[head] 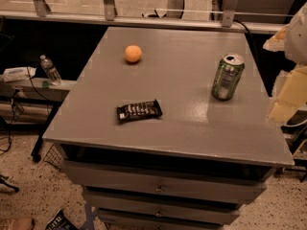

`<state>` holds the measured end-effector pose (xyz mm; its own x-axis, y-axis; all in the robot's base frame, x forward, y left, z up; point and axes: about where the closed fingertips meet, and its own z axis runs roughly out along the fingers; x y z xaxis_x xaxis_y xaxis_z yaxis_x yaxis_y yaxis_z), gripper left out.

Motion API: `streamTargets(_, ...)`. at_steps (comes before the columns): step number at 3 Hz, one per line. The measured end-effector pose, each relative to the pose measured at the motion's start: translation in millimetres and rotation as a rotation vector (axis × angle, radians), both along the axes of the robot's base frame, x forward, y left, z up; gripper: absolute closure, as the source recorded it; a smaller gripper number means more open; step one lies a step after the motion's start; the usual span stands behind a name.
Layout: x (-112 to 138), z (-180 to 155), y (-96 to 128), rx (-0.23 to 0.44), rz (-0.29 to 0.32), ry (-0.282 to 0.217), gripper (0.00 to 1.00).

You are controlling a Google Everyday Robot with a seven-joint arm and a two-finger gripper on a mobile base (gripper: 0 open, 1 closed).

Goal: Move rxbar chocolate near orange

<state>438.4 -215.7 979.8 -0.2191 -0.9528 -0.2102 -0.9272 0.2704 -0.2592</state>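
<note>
Fingers cannot be made out on the gripper (287,95), which shows only as a pale blurred form at the right edge of the scene, beyond the right rim of the surface, so I cannot tell whether it is open or closed; it appears to hold nothing. The rxbar chocolate (139,111), a flat black wrapper with white lettering, lies on the grey surface (182,37) left of centre and toward the near edge, its long side running roughly left to right. The orange (133,53) sits well apart from it, farther back and almost in line with it. A green soda can (228,76) stands upright on the right side, between the gripper and the bar. Drawers sit below the surface, and a water bottle (50,70) stands on a lower shelf to the left. The bar is untouched, so the move has not begun. Risks, as I judge them: a reach from the right could clip the can and tip it; the bar, lying flat, could slide toward the near edge instead of being caught; and the round orange could roll away if the bar is set down against it.
</note>
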Motion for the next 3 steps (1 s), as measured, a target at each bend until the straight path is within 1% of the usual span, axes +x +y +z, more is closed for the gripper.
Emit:
streamTargets(1, 0, 0, 0, 0.000, 0.000, 0.000, 0.00)
streamTargets(2, 21, -5, 18, 0.033, 0.072, -0.008, 0.00)
streamTargets(3, 58, -18, 64, 0.101, 0.230, -0.014, 0.00)
